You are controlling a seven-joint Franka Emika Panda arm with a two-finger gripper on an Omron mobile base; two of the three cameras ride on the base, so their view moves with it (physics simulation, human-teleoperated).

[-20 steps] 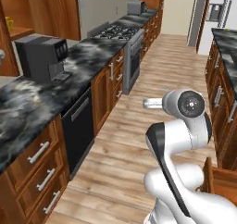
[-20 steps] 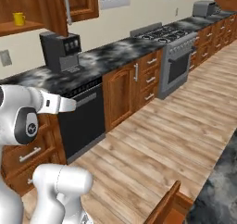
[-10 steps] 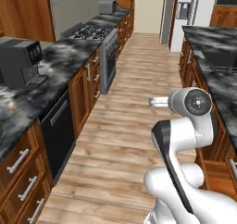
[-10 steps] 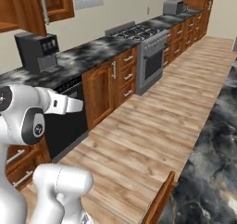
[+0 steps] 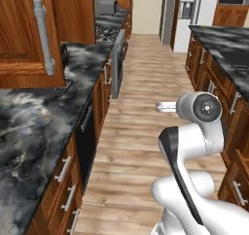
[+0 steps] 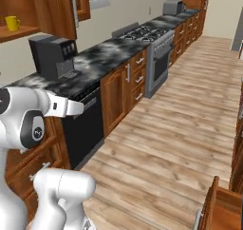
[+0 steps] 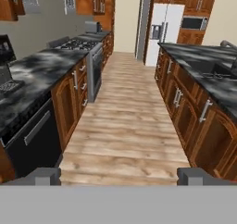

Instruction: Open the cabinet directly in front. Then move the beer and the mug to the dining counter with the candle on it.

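The cabinet's wooden door (image 6: 53, 8) stands swung open, its long grey bar handle (image 5: 44, 35) at the upper left of the left base view. On the shelf inside sits the yellow mug (image 6: 12, 22). The beer, the candle and the dining counter are out of view. My gripper (image 7: 119, 177) is open and holds nothing. Its two dark fingertips (image 7: 45, 176) stand wide apart and point down the kitchen aisle. The arm is folded close to the base, well apart from the mug.
A black coffee machine (image 6: 52, 55) stands on the marble counter (image 6: 102, 53) under the cabinet, with a dishwasher (image 6: 85, 124) below and a stove (image 6: 142, 33) farther along. Another marble counter (image 7: 208, 72) lines the right side. A fridge (image 7: 162, 28) ends the wood-floored aisle (image 7: 129, 116).
Both base views have shifted as a whole, so the base has moved. The open cabinet door now looms large in the left base view, and the mug is back in view. The gripper stays open.
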